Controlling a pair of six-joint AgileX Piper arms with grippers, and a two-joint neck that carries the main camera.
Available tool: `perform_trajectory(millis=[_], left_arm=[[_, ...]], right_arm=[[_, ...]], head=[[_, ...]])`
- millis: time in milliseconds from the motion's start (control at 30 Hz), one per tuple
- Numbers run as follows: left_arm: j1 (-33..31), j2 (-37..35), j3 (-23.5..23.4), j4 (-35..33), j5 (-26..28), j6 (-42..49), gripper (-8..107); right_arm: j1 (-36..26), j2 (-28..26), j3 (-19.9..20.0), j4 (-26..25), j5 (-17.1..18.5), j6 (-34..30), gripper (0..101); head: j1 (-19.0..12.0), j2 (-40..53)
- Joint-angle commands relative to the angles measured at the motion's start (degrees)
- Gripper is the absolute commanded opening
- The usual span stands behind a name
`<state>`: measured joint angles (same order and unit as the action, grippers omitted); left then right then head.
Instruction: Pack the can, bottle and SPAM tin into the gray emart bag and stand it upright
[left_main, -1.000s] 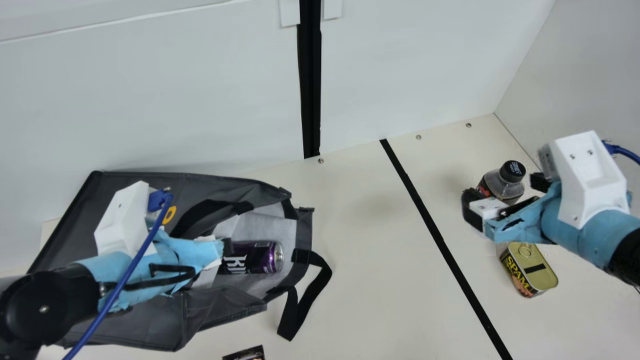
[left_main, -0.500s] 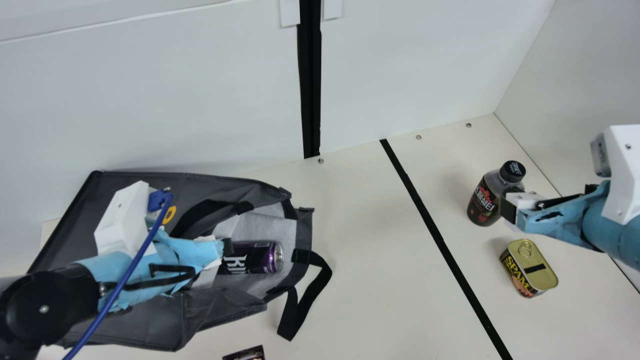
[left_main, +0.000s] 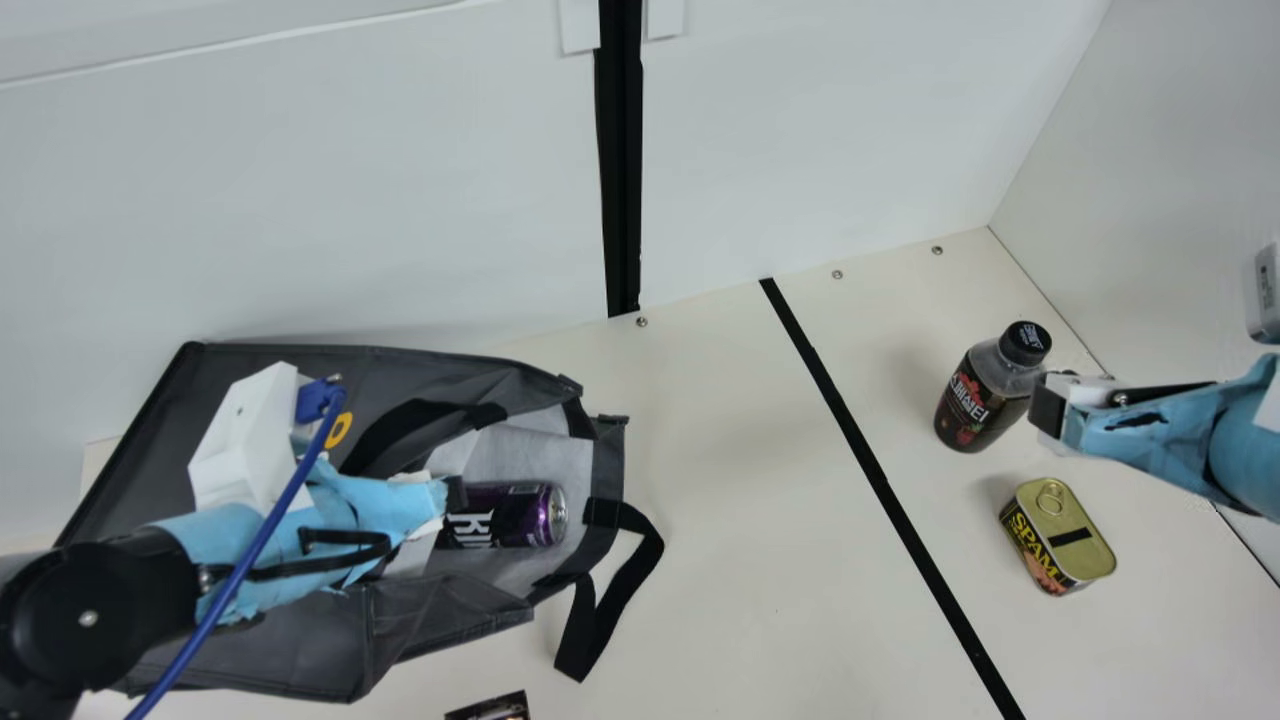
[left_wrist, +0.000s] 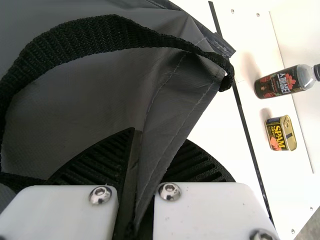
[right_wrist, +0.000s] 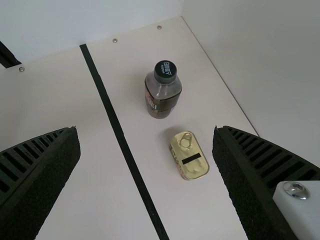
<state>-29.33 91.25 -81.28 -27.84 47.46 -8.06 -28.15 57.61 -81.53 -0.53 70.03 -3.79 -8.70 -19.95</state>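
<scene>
Purple can (left_main: 505, 515) lengthwise, top toward bag opening (left_main: 607, 465)

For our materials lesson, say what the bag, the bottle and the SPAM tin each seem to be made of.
Bag: probably coated woven or non-woven fabric, dull gray; it creases and shows stitched seams.
Bottle: likely clear, glossy plastic; dark contents show through its shoulder.
SPAM tin: metal, shiny gold, with a ring pull.
</scene>
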Motion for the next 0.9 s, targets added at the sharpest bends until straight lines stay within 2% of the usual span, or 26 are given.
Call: perform_trajectory(millis=[0,867], left_arm=[[0.0,0.0,0.0,0.0,0.0,0.0,-8],[0.0,0.0,0.0,0.0,0.0,0.0,-8]], right_arm=[[0.6,-0.3,0.4,-0.6,-0.1,0.7,95],[3.9,-1.5,1.5,-2.4,-0.1,2.6,95]], head=[[-1.3,0.0],[-1.3,0.0]])
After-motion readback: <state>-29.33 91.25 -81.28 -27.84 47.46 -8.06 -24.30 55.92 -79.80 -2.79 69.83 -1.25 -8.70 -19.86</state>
